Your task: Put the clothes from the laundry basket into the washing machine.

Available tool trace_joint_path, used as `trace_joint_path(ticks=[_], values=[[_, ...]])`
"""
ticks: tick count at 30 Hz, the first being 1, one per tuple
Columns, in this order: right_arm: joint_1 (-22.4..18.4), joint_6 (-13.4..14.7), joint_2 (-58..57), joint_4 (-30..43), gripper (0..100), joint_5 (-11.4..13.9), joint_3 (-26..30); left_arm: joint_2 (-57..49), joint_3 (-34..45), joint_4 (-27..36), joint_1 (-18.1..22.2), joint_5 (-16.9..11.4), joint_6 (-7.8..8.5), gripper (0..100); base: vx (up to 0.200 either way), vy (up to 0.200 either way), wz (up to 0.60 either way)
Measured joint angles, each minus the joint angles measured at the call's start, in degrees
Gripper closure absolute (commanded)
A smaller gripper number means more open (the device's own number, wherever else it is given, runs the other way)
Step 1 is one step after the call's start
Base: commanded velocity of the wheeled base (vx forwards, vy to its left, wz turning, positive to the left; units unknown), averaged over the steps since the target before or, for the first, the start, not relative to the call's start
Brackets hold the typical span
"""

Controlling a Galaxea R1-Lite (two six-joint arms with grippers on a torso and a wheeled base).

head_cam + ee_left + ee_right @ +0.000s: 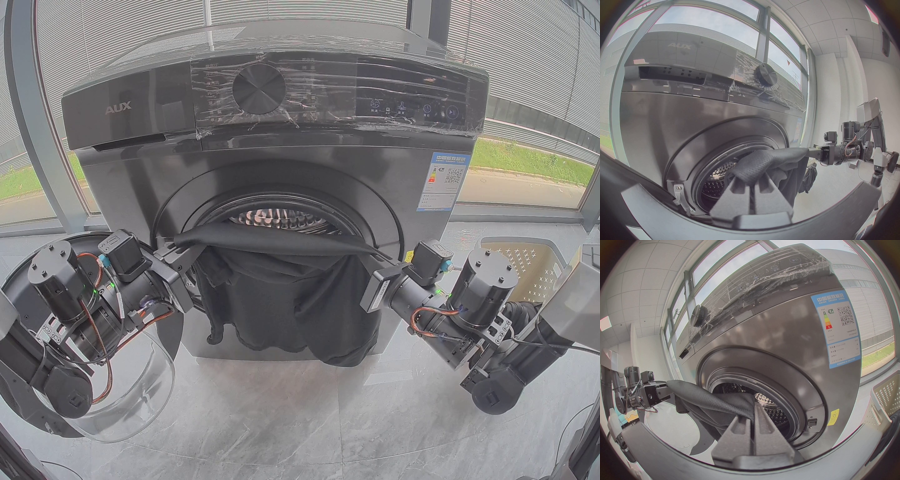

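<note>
At washer (275,162): left tool (189,248), right tool (377,257) grip garment (294,294).

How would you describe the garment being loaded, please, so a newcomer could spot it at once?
Find the dark grey washing machine; across its open round drum mouth hangs the black garment, stretched between the left hand and the right hand. It is the only soft cloth there, unlike the pale perforated laundry basket nearby.

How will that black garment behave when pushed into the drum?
Probably floppy: the black garment is taut only between the left fingers and right fingers, and the rest hangs in folds. Likely light: the stretched edge barely sags. Loose folds could drape outside the drum.
</note>
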Motion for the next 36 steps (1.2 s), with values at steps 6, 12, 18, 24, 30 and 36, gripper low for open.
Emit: trace_joint_path(ticks=[6,12,18,24,30,36], values=[[-0.16,0.0,0.8,0.13,100,0.05,1.21,-0.34,-0.38,-0.07,0.0,0.0,0.0,100,0.0,0.0,0.0],[-0.68,0.0,1.12,0.09,100,-0.02,1.18,-0.48,-0.48,-0.07,-0.04,0.0,0.0,100,0.0,0.0,0.0],[-1.51,-0.02,1.1,0.16,100,-0.02,0.46,-0.5,-0.48,-0.07,0.02,0.0,0.0,100,0.0,0.0,0.0],[-2.21,-0.02,0.72,0.24,100,0.0,0.16,-0.5,-0.38,-0.1,0.1,0.0,0.0,100,0.0,0.0,0.0],[-2.41,-0.1,-0.48,0.62,100,-0.02,-0.5,-0.5,-0.39,-0.1,0.13,0.02,0.0,100,0.0,0.0,0.0],[-2.26,-0.16,-1.35,0.44,100,0.07,-0.61,-0.5,-0.33,-0.16,0.11,0.02,0.0,100,0.0,0.0,0.0]])
